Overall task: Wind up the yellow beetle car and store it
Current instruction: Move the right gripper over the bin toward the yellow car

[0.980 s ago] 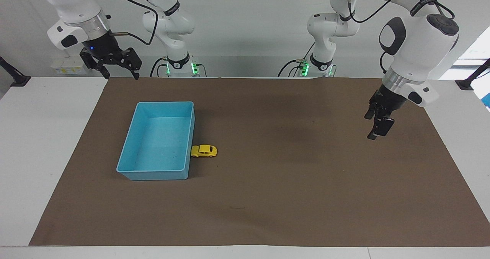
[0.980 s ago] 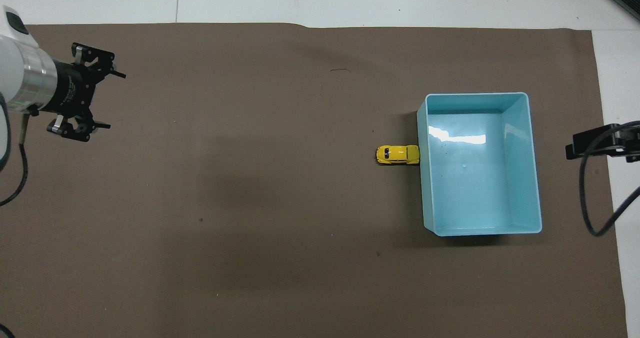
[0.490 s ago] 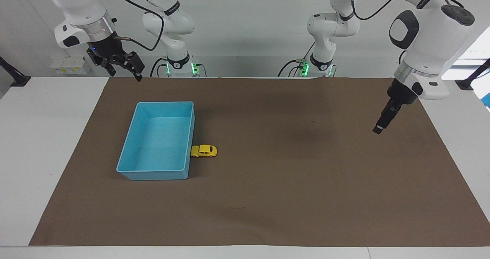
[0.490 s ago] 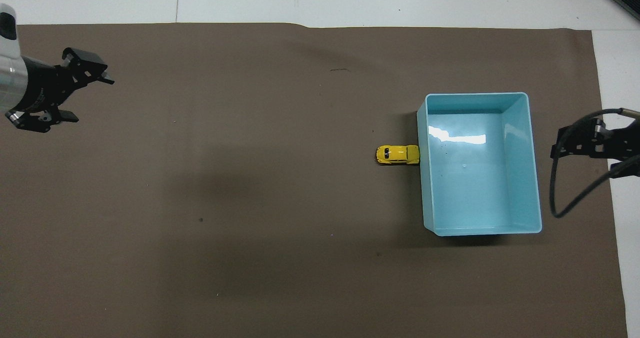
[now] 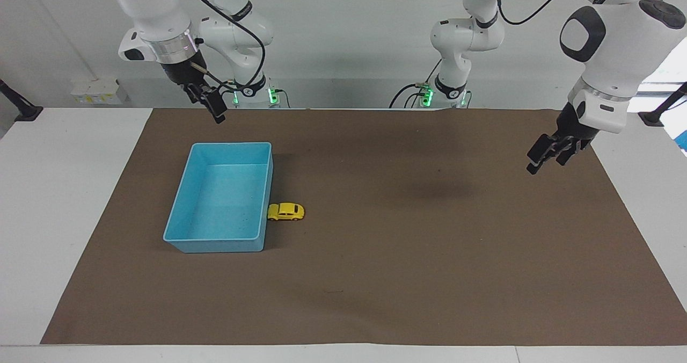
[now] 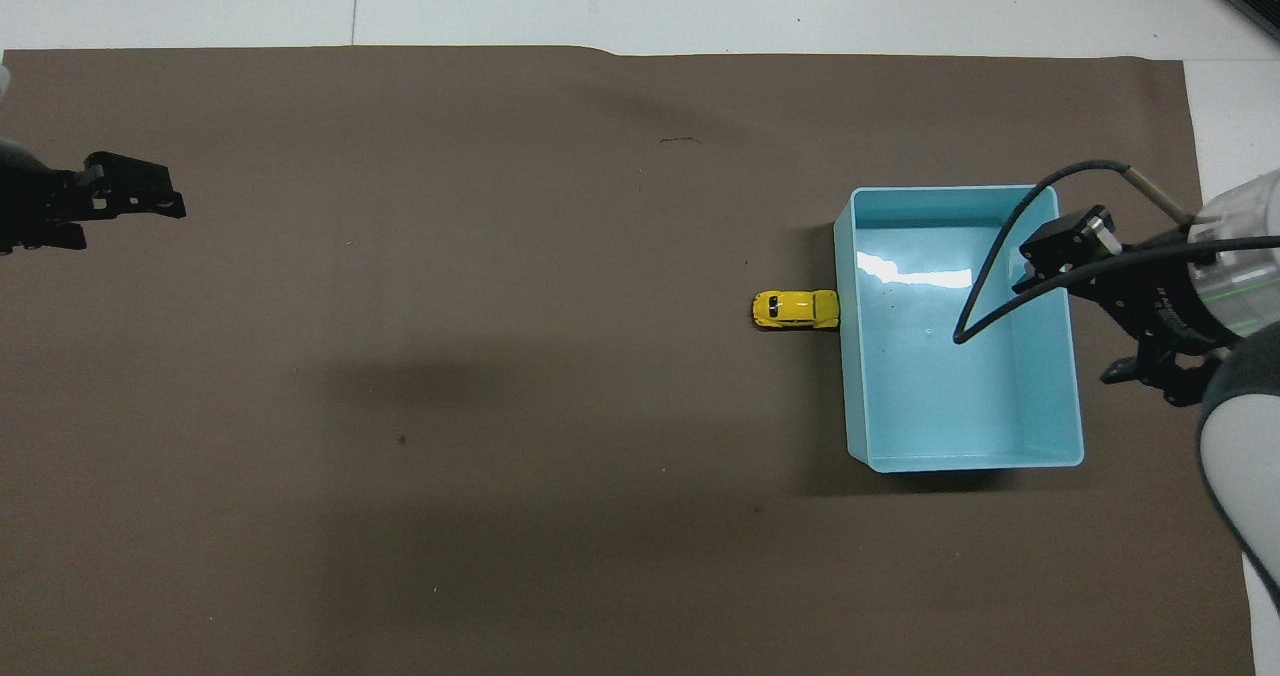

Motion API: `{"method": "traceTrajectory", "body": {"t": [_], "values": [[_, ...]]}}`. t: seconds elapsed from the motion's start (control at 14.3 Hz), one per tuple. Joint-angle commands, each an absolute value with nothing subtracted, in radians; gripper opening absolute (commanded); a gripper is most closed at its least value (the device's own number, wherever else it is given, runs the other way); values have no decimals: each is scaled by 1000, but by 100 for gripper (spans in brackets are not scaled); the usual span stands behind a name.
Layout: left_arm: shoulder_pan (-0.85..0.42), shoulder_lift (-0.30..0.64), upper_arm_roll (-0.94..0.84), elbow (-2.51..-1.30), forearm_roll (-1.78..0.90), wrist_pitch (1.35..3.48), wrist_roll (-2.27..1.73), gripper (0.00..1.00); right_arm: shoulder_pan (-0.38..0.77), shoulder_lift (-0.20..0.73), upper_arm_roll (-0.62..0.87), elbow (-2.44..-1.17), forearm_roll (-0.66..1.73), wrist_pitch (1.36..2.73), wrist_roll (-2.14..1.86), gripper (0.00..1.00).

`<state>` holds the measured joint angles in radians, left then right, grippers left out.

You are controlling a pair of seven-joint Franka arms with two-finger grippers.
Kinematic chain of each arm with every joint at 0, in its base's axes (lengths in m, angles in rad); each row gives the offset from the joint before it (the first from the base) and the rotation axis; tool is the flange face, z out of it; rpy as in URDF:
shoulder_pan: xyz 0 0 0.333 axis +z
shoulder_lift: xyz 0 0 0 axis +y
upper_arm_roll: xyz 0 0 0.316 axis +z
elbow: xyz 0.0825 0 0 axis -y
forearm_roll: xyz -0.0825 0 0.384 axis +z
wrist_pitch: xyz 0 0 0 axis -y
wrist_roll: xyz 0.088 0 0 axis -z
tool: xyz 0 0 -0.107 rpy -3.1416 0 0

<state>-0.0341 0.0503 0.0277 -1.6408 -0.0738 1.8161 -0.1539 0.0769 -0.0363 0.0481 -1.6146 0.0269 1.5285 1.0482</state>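
- The yellow beetle car (image 5: 286, 211) sits on the tabletop touching the blue bin's (image 5: 185, 188) wall, untouched; the approach step is in hand.
- Right claw (image 5: 210, 103) hangs wide, empty, above the bin's robot-side end; left claw (image 5: 546, 154) waits wide, well apart from the bin.
- Next: descend and pinch the car.

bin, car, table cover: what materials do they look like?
Blue bin: looks like moulded plastic, glossy; a bright window glare sits on its floor and the walls are thin with rounded corners.
Yellow beetle car: hard shiny shell with a small highlight; painted metal or plastic, cannot tell which.
Brown cover: matte, no glare, edge slightly wavy; probably paper or thin felt sheet.
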Motion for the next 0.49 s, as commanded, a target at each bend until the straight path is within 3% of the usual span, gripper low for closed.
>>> {"method": "traceTrajectory", "body": {"t": [0.0,0.42], "values": [[-28,2,11,-1631,20,1744,-23,100,110,-37,51,-1667,31,1600,1243,100],[-38,-35,-18,-1572,40,1574,84,100,199,14,52,-1764,-27,1787,1619,100]]}}
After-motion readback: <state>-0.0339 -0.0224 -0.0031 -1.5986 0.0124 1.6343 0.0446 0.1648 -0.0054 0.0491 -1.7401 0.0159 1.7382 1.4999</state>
